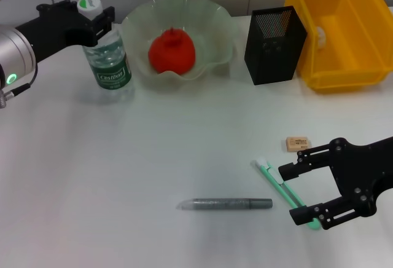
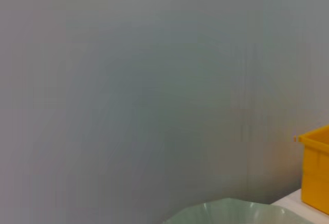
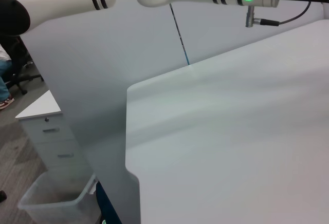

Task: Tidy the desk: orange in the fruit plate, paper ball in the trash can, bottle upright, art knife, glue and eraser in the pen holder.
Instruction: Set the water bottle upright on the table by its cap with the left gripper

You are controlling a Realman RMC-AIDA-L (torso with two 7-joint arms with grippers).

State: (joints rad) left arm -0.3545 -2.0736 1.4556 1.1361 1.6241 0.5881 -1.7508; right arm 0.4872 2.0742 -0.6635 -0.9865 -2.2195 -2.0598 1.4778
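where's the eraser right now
In the head view the eraser lies on the table's right side, in front of the black pen holder and just behind the open right end effector.

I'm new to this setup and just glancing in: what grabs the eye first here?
The red-orange fruit in the pale green plate at the back, beside the upright bottle that the left gripper holds at its cap. At the near right, the open right gripper straddles a green art knife.

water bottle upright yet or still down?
Upright. The clear plastic water bottle with green label stands on its base, white cap on top, with the left gripper at its neck.
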